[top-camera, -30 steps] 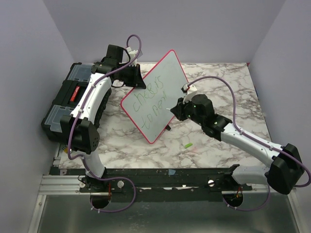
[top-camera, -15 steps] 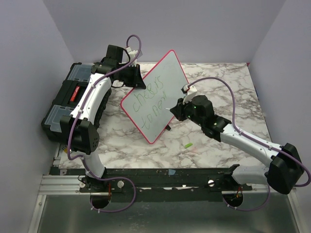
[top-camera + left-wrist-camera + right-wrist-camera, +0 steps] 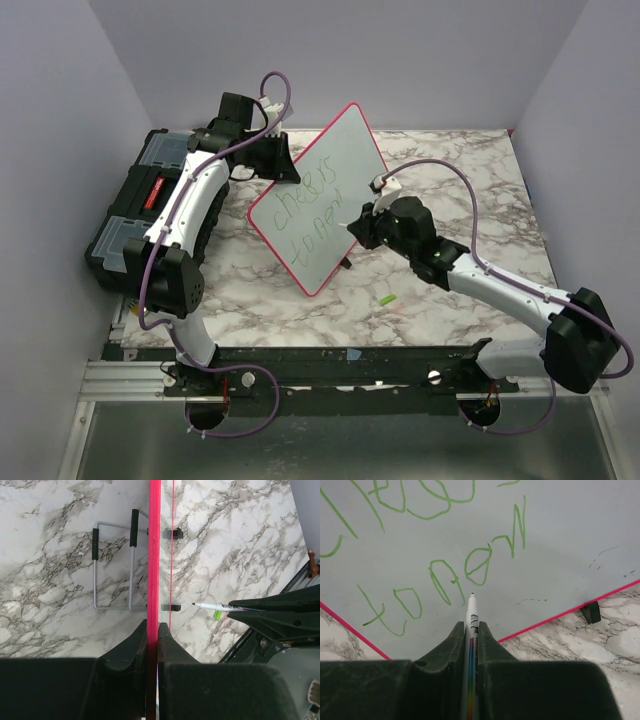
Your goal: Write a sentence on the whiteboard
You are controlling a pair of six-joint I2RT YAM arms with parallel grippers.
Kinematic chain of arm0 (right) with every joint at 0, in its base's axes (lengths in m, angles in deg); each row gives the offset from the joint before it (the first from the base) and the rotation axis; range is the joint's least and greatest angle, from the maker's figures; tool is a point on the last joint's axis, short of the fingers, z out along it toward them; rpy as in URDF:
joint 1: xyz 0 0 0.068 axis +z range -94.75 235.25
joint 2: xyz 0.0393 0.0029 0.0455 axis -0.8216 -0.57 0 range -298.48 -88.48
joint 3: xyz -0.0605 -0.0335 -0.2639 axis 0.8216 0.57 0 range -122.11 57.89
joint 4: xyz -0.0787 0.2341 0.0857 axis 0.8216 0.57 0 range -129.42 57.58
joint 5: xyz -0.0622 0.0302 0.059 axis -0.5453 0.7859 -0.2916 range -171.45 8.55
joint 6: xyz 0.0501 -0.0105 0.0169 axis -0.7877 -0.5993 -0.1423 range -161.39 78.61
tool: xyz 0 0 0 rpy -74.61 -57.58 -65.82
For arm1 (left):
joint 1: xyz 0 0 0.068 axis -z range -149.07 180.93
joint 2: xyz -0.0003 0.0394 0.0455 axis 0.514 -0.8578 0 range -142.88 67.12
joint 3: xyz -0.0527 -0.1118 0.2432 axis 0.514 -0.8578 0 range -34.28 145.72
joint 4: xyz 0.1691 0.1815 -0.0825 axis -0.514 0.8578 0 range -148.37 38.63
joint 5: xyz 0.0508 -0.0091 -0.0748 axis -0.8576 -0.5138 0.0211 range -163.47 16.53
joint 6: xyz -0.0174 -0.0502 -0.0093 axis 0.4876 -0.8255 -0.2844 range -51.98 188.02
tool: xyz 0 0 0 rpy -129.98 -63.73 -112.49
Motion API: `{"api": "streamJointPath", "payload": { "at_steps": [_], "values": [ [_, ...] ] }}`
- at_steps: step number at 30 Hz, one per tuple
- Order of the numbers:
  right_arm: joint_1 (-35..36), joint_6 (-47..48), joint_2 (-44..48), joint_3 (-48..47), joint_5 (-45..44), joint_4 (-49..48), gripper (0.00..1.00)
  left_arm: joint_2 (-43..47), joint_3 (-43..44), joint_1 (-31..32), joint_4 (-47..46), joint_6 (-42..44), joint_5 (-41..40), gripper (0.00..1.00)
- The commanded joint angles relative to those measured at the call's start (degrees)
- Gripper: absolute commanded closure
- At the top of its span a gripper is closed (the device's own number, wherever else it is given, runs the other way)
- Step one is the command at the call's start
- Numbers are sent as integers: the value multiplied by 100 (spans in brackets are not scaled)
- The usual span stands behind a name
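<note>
Whiteboard (image 3: 318, 205) stands tilted on edge left of the marble worktop's (image 3: 450, 170) middle, its red rim pinched in the closed left gripper (image 3: 152, 630), while the right gripper (image 3: 471, 630), clamped on a marker (image 3: 471, 611), points its tip at the green sentence (image 3: 310, 212) beside "to new".

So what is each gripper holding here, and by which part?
Left gripper: the glossy white, pink-rimmed whiteboard, clamped by its rim. Right gripper: a thin white marker pen, pinched around its barrel, tip sticking out.
</note>
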Motion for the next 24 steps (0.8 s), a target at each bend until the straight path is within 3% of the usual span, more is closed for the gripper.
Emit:
{"api": "streamJointPath", "payload": {
  "at_steps": [1, 24],
  "values": [
    [5, -35, -140, 4, 76, -202, 99, 44, 7, 0, -39, 482, -573, 100],
    [8, -240, -938, -241, 564, -99, 99, 69, 19, 2, -26, 480, -557, 100]
  ]
}}
